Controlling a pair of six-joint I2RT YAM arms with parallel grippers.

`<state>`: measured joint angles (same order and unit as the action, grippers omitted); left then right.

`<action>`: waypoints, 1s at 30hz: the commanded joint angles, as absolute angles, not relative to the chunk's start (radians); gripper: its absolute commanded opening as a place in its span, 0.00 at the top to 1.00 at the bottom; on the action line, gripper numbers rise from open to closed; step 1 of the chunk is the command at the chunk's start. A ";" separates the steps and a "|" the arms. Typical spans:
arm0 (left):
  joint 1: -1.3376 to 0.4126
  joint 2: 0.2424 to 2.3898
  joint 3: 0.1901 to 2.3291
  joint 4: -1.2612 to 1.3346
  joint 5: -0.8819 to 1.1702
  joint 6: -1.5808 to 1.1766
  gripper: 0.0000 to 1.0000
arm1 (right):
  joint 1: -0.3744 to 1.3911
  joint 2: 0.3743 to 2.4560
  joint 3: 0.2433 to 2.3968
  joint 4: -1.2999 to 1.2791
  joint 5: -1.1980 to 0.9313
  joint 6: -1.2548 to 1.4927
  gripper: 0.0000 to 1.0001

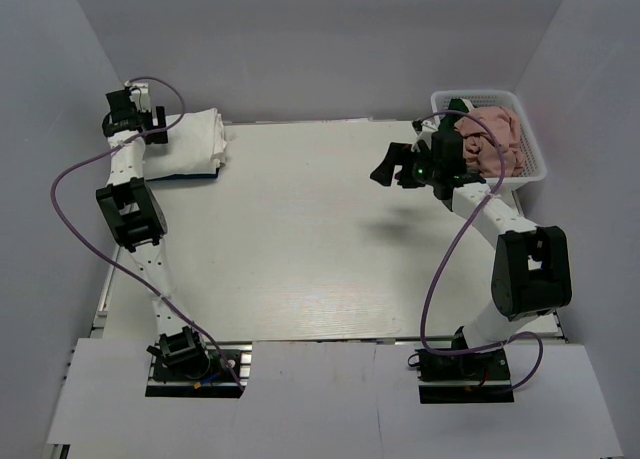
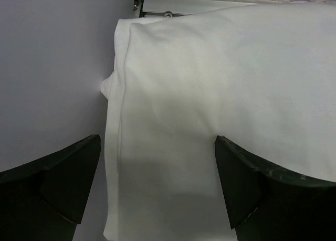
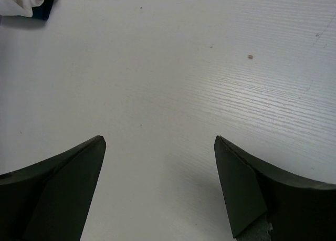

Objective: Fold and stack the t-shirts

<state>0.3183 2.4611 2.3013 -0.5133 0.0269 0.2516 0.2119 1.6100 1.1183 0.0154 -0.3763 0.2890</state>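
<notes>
Left fingers (image 2: 58,183) spread wide — right fingers (image 3: 58,188) too.

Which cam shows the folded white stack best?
Top external: the whole folded white stack shows, sitting at the far-left corner of the table. Left wrist is too close and shows only a patch of its white cloth filling most of the frame. Right wrist catches just a corner of it at top left.

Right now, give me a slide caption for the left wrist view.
Open left tool hovering over the folded white t-shirts.

Lab — white-walled robot cell (image 1: 320,49).
</notes>
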 commanded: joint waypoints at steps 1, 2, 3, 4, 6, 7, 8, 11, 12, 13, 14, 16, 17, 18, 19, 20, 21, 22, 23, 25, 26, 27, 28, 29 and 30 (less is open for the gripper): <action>0.318 2.370 2.330 -0.509 -0.020 0.206 0.00 | 0.218 1.612 1.158 0.008 -0.394 0.293 0.10; 0.318 2.355 2.310 -0.509 -0.029 0.192 0.00 | 0.218 1.608 1.160 0.005 -0.393 0.293 0.10; 0.318 2.336 2.301 -0.509 -0.040 0.175 0.00 | 0.221 1.599 1.158 0.005 -0.391 0.285 0.10; 0.318 2.298 2.292 -0.518 -0.040 0.145 0.00 | 0.221 1.591 1.157 0.002 -0.391 0.284 0.10; 0.318 2.255 2.264 -0.528 -0.028 0.101 0.00 | 0.222 1.560 1.146 0.002 -0.379 0.275 0.10; 0.318 2.234 2.255 -0.538 -0.015 0.060 0.00 | 0.224 1.554 1.132 0.002 -0.379 0.272 0.10; 0.308 2.188 2.240 -0.538 0.004 0.045 0.00 | 0.222 1.533 1.129 0.002 -0.382 0.275 0.10; 0.298 2.131 2.240 -0.573 0.015 -0.072 0.00 | 0.222 1.485 1.108 -0.046 -0.416 0.262 0.10; 0.298 2.100 2.252 -0.592 0.067 -0.099 0.00 | 0.222 1.459 1.095 -0.044 -0.416 0.259 0.10; 0.298 2.083 2.252 -0.629 0.092 -0.162 0.00 | 0.222 1.427 1.057 -0.043 -0.408 0.259 0.10; 0.298 2.065 2.238 -0.638 0.156 -0.187 0.00 | 0.222 1.411 1.039 -0.038 -0.403 0.265 0.10; 0.266 1.982 2.114 -0.638 0.216 -0.233 0.00 | 0.221 1.340 0.985 -0.029 -0.373 0.284 0.10; 0.250 1.945 2.049 -0.638 0.227 -0.253 0.00 | 0.216 1.321 0.941 -0.012 -0.373 0.294 0.10; 0.203 1.862 1.899 -0.603 0.191 -0.294 0.00 | 0.216 1.262 0.878 -0.014 -0.364 0.311 0.10; 0.171 1.861 1.816 -0.574 0.157 -0.308 0.00 | 0.218 1.243 0.877 -0.015 -0.357 0.327 0.10; 0.134 1.765 1.731 -0.539 0.078 -0.327 0.00 | 0.218 1.226 0.815 0.020 -0.362 0.330 0.10; 0.094 1.715 1.575 -0.466 0.068 -0.362 0.00 | 0.216 1.192 0.795 0.024 -0.367 0.334 0.10; 0.009 1.665 1.495 -0.418 0.081 -0.373 0.00 | 0.218 1.175 0.776 0.028 -0.370 0.348 0.10; -0.038 1.616 1.423 -0.372 0.119 -0.373 0.00 | 0.216 1.145 0.726 0.025 -0.364 0.354 0.10; -0.174 1.482 1.229 -0.261 0.132 -0.382 0.00 | 0.216 1.091 0.700 0.012 -0.316 0.351 0.10; -0.211 1.445 1.182 -0.250 0.100 -0.391 0.00 | 0.218 1.038 0.660 0.011 -0.299 0.353 0.10; -0.241 1.412 1.108 -0.250 0.066 -0.402 0.00 | 0.215 1.026 0.643 0.009 -0.281 0.354 0.10; -0.285 1.344 1.074 -0.293 0.033 -0.426 0.00 | 0.215 1.010 0.620 0.015 -0.247 0.354 0.10; -0.299 1.309 1.039 -0.302 -0.024 -0.426 0.00 | 0.215 0.977 0.608 0.020 -0.221 0.359 0.10; -0.310 1.274 0.976 -0.311 -0.049 -0.442 0.00 | 0.215 0.971 0.589 0.046 -0.207 0.367 0.10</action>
